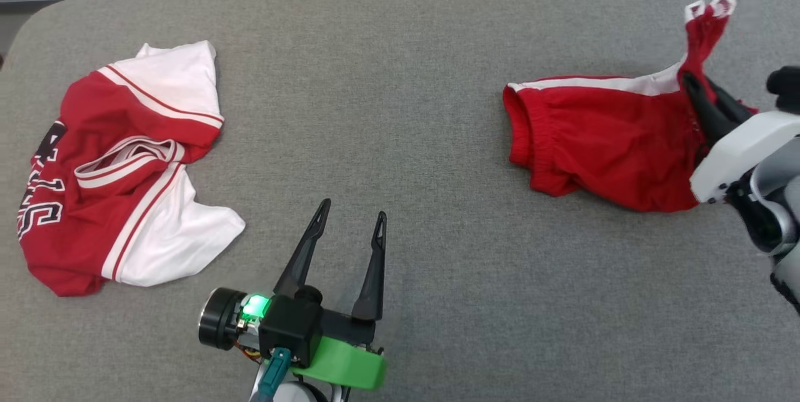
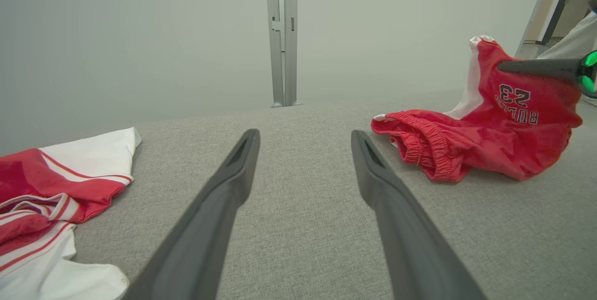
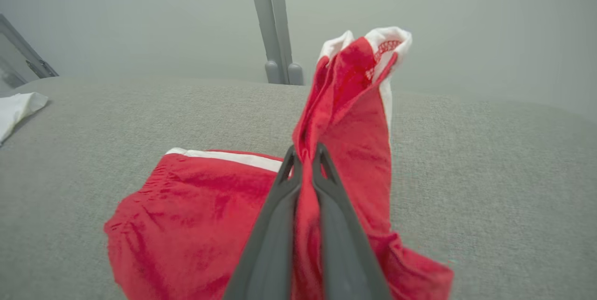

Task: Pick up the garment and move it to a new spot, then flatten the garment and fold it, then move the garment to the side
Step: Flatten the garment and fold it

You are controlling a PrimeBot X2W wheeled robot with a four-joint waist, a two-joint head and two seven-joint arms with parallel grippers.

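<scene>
Right gripper [image 1: 695,88]: one, fingers pinched narrow on a bunched fold of the garment, cloth pressed between them in the right wrist view [image 3: 305,151].

Red sports shorts with white side stripe and elastic waistband [image 1: 594,133]: one, at the right of the grey fabric-covered tabletop [image 1: 406,77]. One end is lifted into a peak with a white hem and the rest lies crumpled on the surface. The left wrist view [image 2: 489,141] shows a printed 23 and upside-down lettering, part of it lost in a fold.

Left gripper [image 1: 352,209]: one, fingers spread wide, holding nothing, over bare tabletop near the front edge.

Red-and-white striped jersey [image 1: 112,164]: one, crumpled at the far left, well apart from the shorts. Its dark lettering is turned sideways and partly readable.

Garments, total: two.
</scene>
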